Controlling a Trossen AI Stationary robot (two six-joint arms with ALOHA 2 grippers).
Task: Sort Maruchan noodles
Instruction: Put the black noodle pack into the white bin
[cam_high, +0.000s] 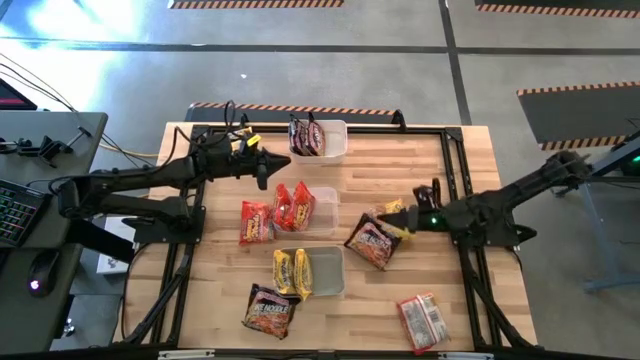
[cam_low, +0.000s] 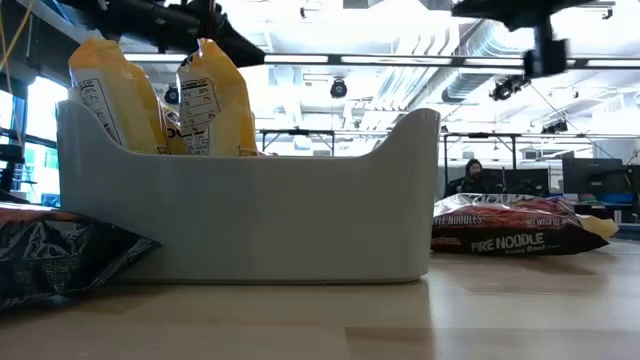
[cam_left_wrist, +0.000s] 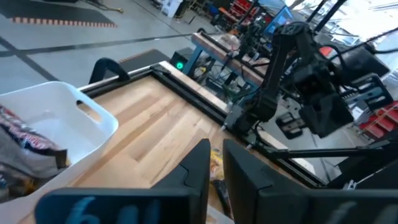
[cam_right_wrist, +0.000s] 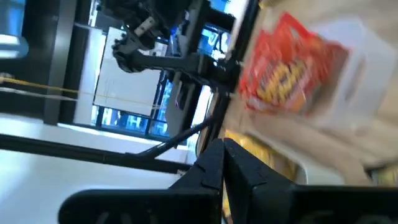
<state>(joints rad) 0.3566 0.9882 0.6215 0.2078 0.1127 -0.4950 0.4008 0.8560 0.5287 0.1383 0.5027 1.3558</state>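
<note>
- The noodle packets looked light, soft and crinkly, with slick plastic skins. The brittle block inside would probably crack under a hard squeeze. A pinch on a sealed end flap, or across a short edge, seemed the safest hold.
- Three tubs stood on the tabletop (cam_high: 460, 180). The far tub (cam_high: 333, 128) held two dark packets (cam_high: 306, 137). The middle tub (cam_high: 326, 212) held two red packets (cam_high: 294, 207). The near tub (cam_high: 328, 270) held two yellow packets (cam_high: 294, 273), standing on edge.
- Five packets lay loose: a red one (cam_high: 256, 222) just beside the middle tub, a dark one (cam_high: 268, 311) near the front edge, another dark one (cam_high: 373, 243) under the right arm, a red one (cam_high: 421, 321) at the front right, and a yellow one partly hidden by the right pincer.
- That made eleven packets counted for certain: four dark, four red, three yellow.
- The left pincer (cam_high: 262, 168) hovered between the far tub and the middle tub. Its fingers were nearly together and held nothing.
- The right pincer (cam_high: 397, 226) was well above the dark packet beside the near tub. Its fingers were together, and no packet could be seen clamped between them.
</note>
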